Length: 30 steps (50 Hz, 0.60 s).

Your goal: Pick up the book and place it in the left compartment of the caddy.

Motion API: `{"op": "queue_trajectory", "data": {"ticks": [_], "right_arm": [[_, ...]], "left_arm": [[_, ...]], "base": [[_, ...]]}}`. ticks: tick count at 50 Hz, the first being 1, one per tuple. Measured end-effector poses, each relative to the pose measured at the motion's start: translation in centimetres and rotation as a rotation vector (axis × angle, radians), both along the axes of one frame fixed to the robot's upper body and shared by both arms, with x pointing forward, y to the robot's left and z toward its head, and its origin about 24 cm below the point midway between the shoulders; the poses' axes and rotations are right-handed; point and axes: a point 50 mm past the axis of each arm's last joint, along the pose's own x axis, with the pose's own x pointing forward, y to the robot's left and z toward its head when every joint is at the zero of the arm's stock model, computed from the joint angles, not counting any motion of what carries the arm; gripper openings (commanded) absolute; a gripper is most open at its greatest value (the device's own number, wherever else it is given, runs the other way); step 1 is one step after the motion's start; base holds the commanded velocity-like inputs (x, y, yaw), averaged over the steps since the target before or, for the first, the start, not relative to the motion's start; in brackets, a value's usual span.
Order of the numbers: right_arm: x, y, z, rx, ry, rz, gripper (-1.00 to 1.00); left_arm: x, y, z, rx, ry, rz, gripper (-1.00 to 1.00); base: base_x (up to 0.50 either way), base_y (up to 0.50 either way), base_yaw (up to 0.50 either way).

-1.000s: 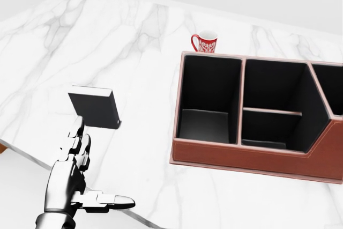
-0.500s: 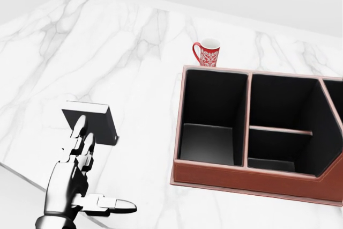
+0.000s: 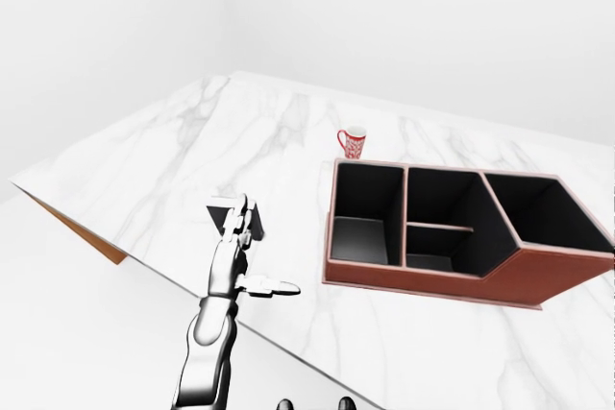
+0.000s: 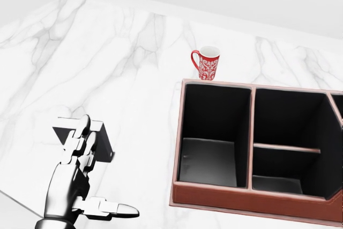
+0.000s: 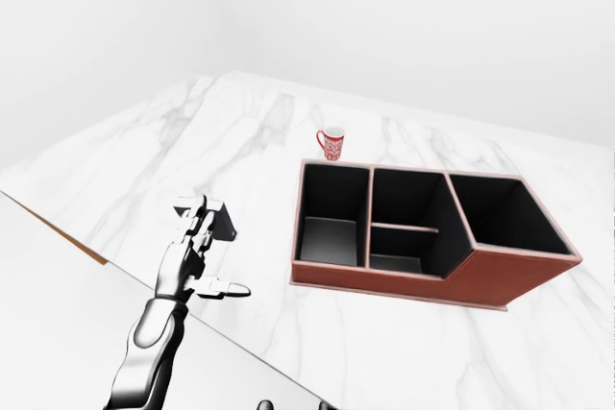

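Left hand (image 4: 75, 178) open, fingers overlapping dark book (image 4: 102, 142) standing upright on marble table (image 4: 123, 52). Brown caddy (image 4: 252, 199) to the right, left compartment (image 4: 211, 132) empty. Red patterned mug (image 4: 207, 63) just beyond caddy's far-left corner.

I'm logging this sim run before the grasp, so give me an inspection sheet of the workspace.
Surface: white marble table, bare apart from the items below.
Job's things: dark book standing upright; brown caddy, its left compartment empty.
Clutter: red patterned mug just above the caddy in the head view.
Hands: left hand open, fingers over the book; right hand's fingertips just in view at the bottom of the eye views.
Cables: nothing seen.
Surroundings: plain white walls.
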Motion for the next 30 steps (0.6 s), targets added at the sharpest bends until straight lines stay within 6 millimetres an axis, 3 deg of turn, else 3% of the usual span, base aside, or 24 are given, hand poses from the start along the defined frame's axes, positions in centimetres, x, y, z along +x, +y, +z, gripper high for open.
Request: {"op": "queue_trajectory", "data": {"ticks": [30], "right_arm": [[-0.03, -0.02, -0.02, 0.003, -0.002, -0.003, 1.00]], "left_arm": [[-0.13, -0.01, 0.14, 0.018, -0.006, 0.013, 1.00]], "base": [[0.13, 0.06, 0.00]]}}
